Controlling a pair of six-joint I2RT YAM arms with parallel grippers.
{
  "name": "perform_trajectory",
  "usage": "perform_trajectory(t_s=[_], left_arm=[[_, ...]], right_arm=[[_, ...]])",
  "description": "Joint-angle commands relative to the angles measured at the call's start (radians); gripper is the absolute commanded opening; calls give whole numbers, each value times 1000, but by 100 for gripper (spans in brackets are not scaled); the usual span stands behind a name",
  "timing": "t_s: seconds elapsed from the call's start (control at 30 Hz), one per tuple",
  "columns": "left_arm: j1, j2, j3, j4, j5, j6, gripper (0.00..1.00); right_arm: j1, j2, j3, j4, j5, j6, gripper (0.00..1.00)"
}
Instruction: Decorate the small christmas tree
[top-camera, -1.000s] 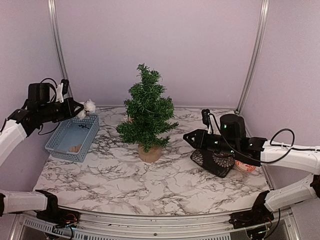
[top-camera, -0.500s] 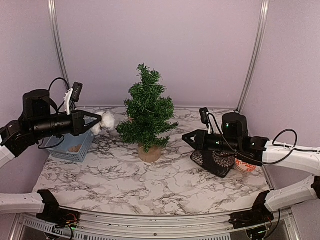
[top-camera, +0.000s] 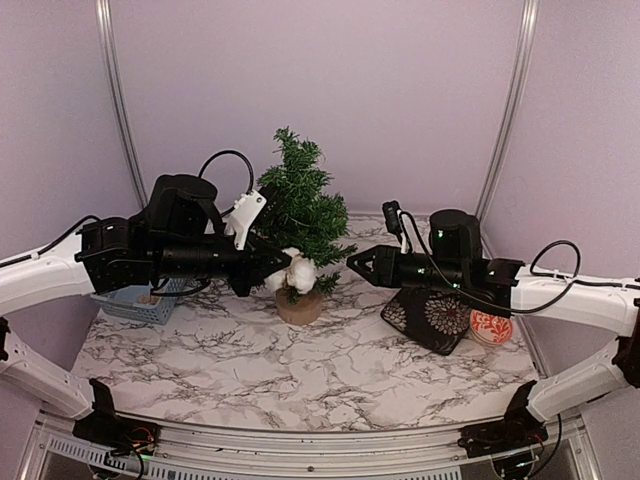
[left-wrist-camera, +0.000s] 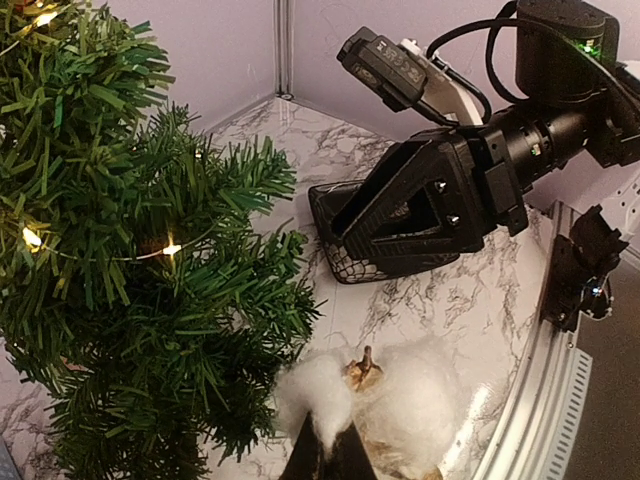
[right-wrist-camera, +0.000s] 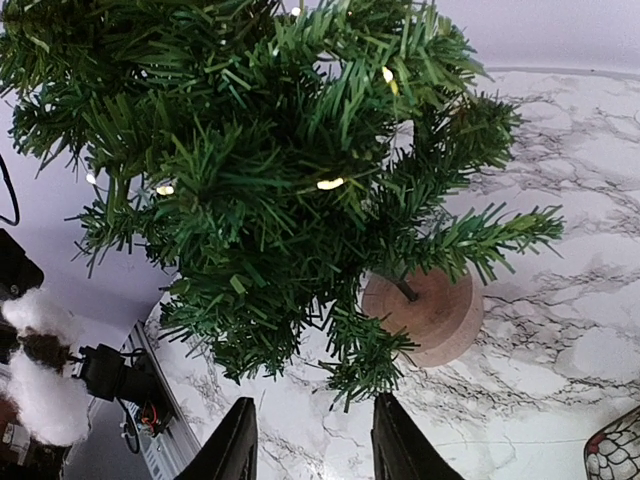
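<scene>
White fluff is right up against the lower branches. The left tool (top-camera: 283, 268) is clamped tight on a cotton ornament (top-camera: 299, 272). In the left wrist view its fingertips pinch together at the bottom edge, mostly cut off.

The small christmas tree (top-camera: 297, 205) stands upright at the middle of the marble surface (top-camera: 300, 370), toward the back, on its wooden stump (top-camera: 298, 306). From above, the ornament and the left arm cover its lower left branches and part of the stump. Tiny warm lights (left-wrist-camera: 170, 248) glow among the needles in both wrist views.

Over on the other side, the right tool (top-camera: 353, 263) hovers just right of the tree and points at it, jaws parted and empty. The right wrist view catches only its two fingertips.

The blue basket (top-camera: 128, 303) is partly hidden behind the left arm, its front end peeking out below. Under the right arm lies a black patterned thing (top-camera: 432, 318), half covered; pouch or mesh tray, can't tell. Beside it sits a red-and-white round item (top-camera: 490, 327), too small to read.
</scene>
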Motion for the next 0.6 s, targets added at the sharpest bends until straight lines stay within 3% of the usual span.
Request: perform_trajectory(t_s=[0.0,0.27,0.57], left_arm=[[-3,51,28,90,-119,135,0],[0,83,-17,194,-286,243,0],[19,120,-69,237,-248,294,0]], right_arm=[[13,31,50,51,-21,11,38],[17,73,59,84,-31,33,39],[17,89,65,91,-34,30,39]])
